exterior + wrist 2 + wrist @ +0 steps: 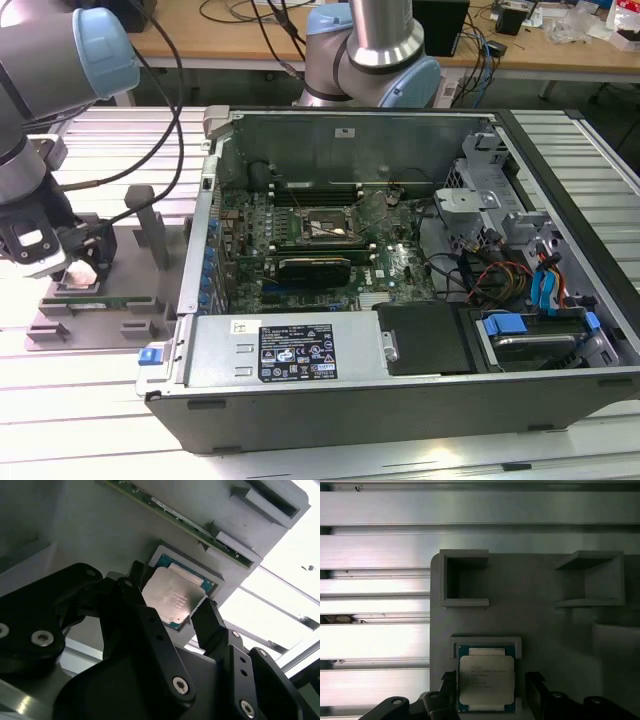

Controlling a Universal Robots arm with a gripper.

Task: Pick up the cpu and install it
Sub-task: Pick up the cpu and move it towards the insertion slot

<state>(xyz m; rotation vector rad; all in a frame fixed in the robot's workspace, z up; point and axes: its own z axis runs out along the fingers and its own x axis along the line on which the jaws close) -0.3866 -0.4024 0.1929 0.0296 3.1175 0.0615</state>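
Note:
The cpu (486,679) is a flat square chip with a silver top and a green edge. It lies in a shallow recess of the grey holder plate (545,625) at the exterior view's left, outside the computer case. My gripper (490,686) is low over it, open, with one black finger (448,681) on each side of the chip and a small gap at either side. In the second wrist view the cpu (172,596) sits between the fingers (207,617) of the gripper (172,600). The exterior view shows the gripper (85,262) down on the holder plate (60,330).
The open computer case (400,260) lies to the exterior view's right, its motherboard socket (322,228) uncovered in the middle. A long green memory stick (100,298) stands in the holder plate beside the chip. Grey posts (150,225) rise from the plate. A ribbed metal table (90,420) lies below.

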